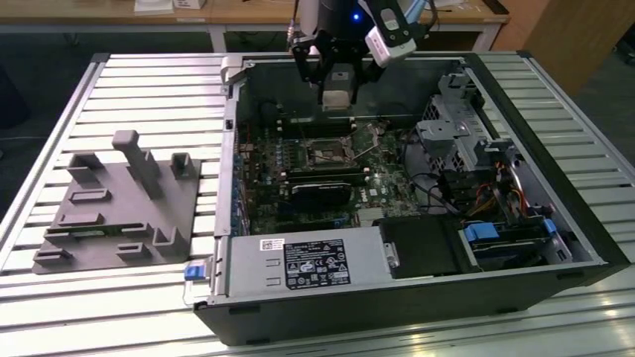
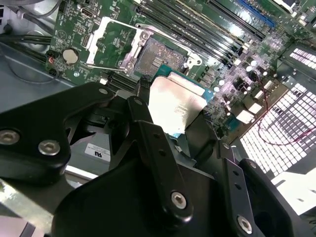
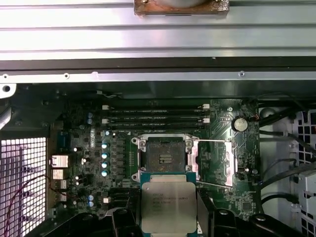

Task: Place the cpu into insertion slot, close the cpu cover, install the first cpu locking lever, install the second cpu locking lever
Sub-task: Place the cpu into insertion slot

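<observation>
Gripping the cpu by two opposite edges, fingers set wide on it, holding it in the air above the motherboard inside the open computer case on the counter. Hanging near the insertion slot but not over it yet, with the cpu cover swung open beside the slot and the slot bare. Judging from this, best to keep the chip level, square its edges to the silvery rim, centre it over the dark middle, then lower straight down with no sliding across the contacts. Let go only once flat inside the rim, minding the memory slots close by.
</observation>
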Controlling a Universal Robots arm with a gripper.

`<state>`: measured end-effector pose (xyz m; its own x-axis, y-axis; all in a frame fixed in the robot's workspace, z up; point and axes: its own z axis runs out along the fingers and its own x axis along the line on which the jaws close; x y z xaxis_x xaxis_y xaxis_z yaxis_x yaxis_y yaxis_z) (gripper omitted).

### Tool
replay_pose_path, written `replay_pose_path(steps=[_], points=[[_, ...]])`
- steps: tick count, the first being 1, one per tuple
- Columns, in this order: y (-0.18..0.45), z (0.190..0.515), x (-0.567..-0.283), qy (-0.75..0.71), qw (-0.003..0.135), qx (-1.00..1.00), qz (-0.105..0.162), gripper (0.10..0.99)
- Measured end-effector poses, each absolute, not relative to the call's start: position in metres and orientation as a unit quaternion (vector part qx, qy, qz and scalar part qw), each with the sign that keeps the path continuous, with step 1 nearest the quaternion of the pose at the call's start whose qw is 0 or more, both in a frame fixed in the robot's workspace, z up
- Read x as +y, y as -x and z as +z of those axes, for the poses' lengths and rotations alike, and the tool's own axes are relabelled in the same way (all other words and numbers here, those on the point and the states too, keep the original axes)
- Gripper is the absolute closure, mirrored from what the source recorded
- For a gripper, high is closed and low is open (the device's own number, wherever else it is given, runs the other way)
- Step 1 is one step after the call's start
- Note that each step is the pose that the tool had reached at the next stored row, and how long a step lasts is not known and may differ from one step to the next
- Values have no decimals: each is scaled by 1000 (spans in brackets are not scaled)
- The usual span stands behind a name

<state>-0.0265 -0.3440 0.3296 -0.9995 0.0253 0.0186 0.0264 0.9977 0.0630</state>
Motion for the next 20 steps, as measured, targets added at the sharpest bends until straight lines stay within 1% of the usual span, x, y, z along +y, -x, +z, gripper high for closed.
replay_pose_path(steps=[20], points=[[26,315,-344,13,9,-1000,-25,545]])
